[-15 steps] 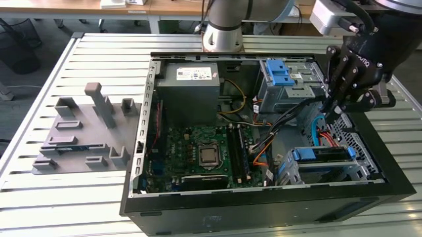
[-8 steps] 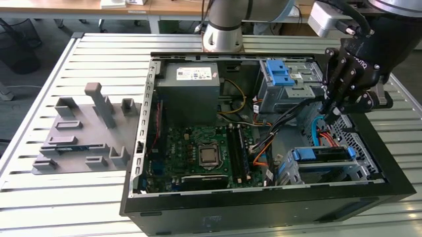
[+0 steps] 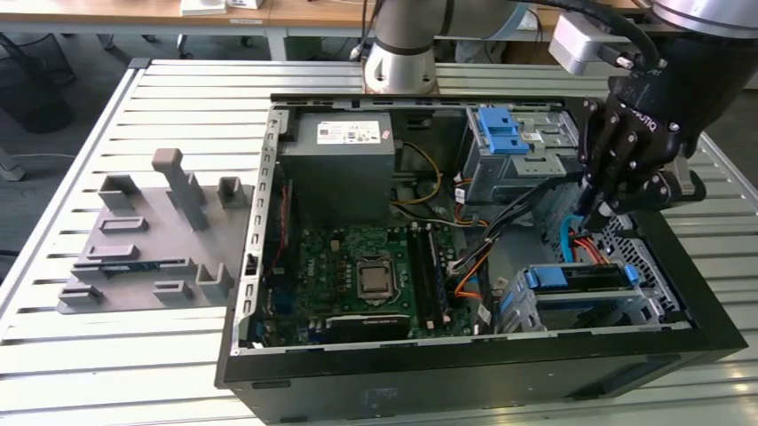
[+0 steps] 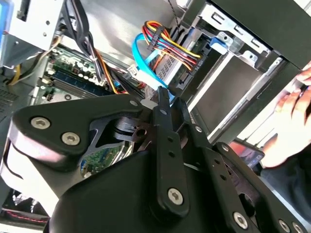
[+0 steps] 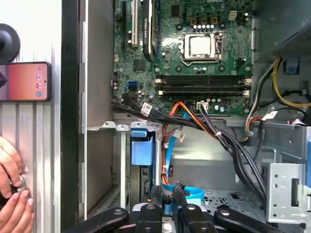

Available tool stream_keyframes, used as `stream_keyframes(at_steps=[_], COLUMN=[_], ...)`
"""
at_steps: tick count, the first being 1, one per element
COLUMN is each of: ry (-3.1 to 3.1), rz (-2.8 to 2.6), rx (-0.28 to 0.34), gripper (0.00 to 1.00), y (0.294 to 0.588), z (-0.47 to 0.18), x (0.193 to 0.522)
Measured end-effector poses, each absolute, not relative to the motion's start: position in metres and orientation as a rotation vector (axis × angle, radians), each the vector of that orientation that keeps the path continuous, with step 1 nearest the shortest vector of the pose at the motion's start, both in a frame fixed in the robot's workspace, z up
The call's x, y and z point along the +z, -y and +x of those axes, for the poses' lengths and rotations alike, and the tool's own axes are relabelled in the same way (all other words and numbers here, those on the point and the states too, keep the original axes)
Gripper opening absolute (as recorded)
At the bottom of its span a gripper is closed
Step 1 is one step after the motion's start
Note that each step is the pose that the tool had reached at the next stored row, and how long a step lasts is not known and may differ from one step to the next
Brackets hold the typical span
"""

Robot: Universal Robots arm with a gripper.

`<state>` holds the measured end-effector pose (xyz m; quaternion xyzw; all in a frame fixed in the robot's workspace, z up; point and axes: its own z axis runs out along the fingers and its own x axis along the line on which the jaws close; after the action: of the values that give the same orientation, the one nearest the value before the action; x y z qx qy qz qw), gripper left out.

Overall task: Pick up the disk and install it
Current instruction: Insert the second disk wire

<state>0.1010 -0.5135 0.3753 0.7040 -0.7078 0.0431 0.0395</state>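
Currently, ext. view: gripper (image 3: 588, 211) sits about level with the rim of the PC case (image 3: 474, 373), tips near the disk (image 3: 577, 278), which lies in the lower cage in its blue carrier. Second wrist view: fingers drawn together, nothing seen btwn them; blue data cable (image 4: 143, 63) and wire bundle (image 4: 170, 41) lie close, so snag/unplug risk. First wrist view: person's hand (image 5: 9, 170) is beside the case, so contact risk if the arm swings out.

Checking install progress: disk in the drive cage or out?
In: the disk sits inside the drive cage, its blue carrier showing.
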Motion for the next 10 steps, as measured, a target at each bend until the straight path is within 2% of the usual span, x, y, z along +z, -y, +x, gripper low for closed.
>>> stream_keyframes(at_steps=[7, 10], ry=[2.164, 2.174], rz=[2.152, 2.162], rx=[0.144, 0.123], gripper=[0.24, 0.22], y=[0.513, 0.513], z=[0.102, 0.102], x=[0.366, 0.364])
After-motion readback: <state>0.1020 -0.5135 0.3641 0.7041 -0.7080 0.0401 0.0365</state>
